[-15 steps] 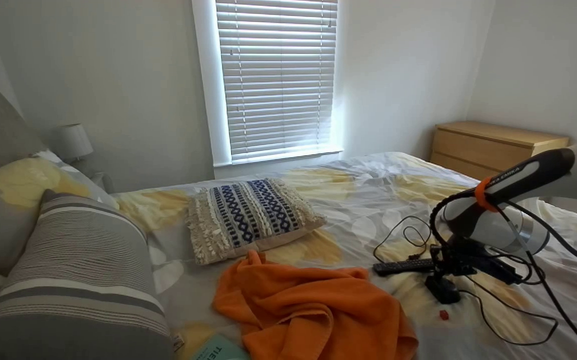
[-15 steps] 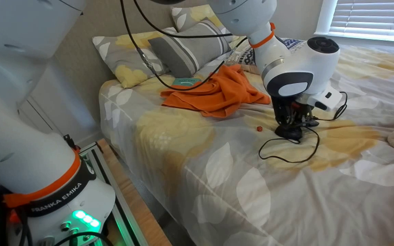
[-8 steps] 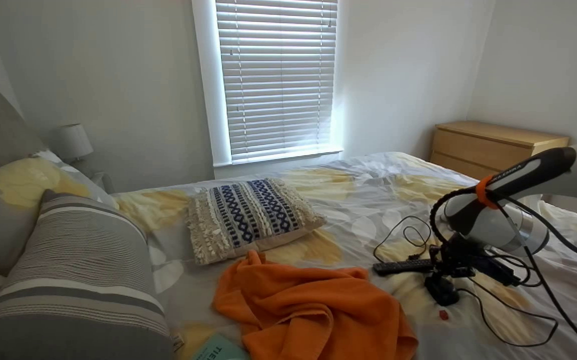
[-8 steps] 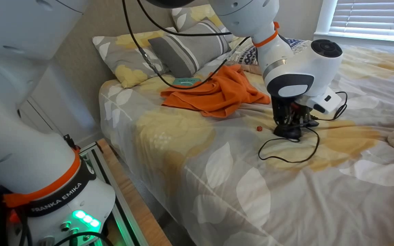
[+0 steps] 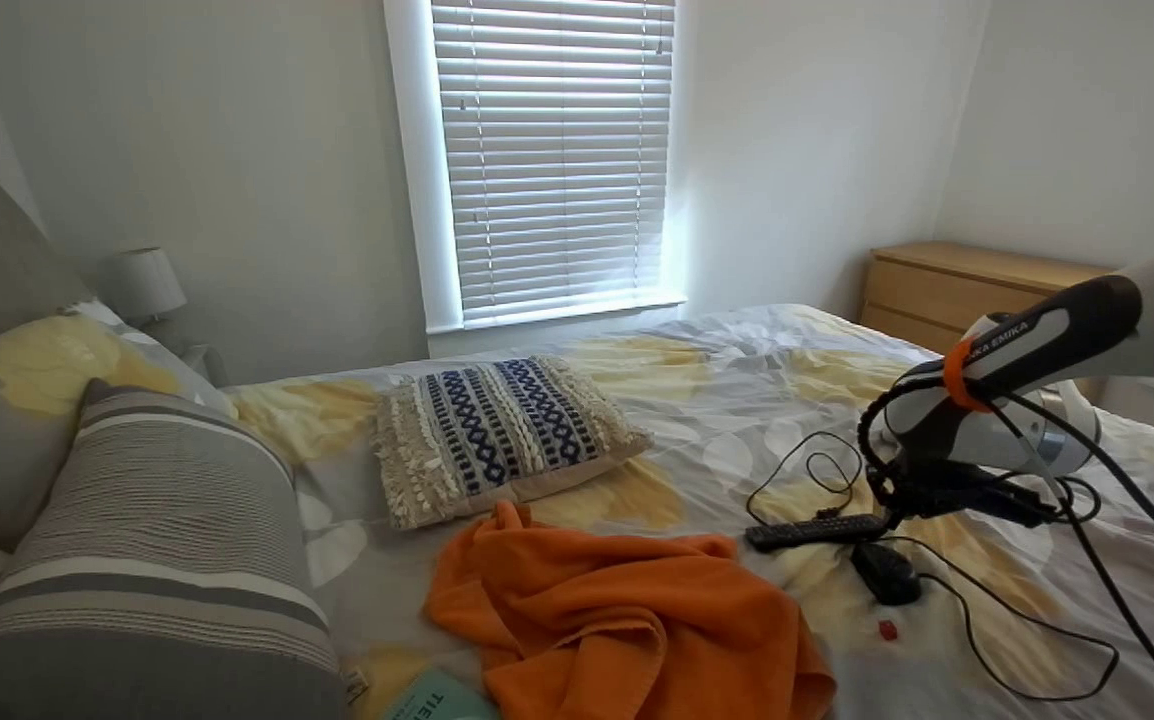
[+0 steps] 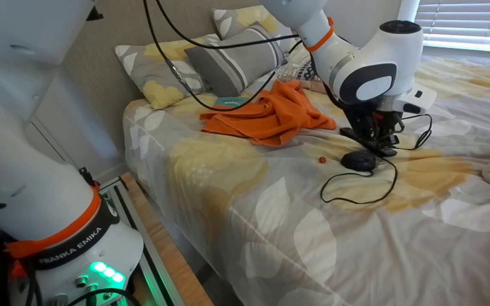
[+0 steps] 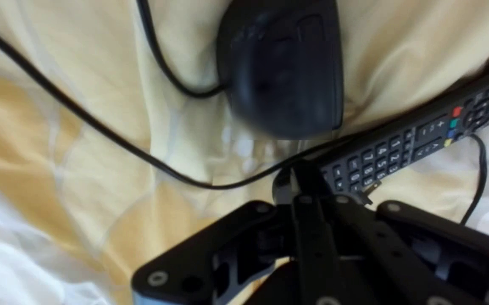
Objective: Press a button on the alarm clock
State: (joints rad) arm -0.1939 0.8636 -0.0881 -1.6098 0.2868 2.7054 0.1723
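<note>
- One small black boxy alarm clock with a rounded side [image 6: 358, 161] lies on a bed with a grey, yellow and white flower-print cover [image 6: 296, 246]; in the wrist view most of its surface is too dark to make out.
- Its thin black cord [image 7: 215, 186] loops out over the cover and, in the wrist view, runs back between clock and fingertips to a long black plastic remote control with rows of buttons [image 7: 397, 148].
- That remote lies just beside the clock, on its far side in both exterior views.
- The black metal gripper [image 7: 306, 176] has its two fingers closed together, apart from the clock; the tips are over one end of the remote in the wrist view, and whether they touch it cannot be told.
- A smooth white robot arm with an orange band [image 6: 400, 59] bears the gripper, extending from the left in an exterior view.
- A tiny red faceted block [image 6: 322, 160] lies near the clock, to its left in an exterior view.
- Left of the clock in both exterior views is a crumpled orange blanket [image 5: 637, 610], a flat teal book [image 5: 442, 697] just beside it.
- Farther left, a grey striped pillow [image 5: 157, 540].
- Far right, a light wooden dresser [image 5: 947, 285].
</note>
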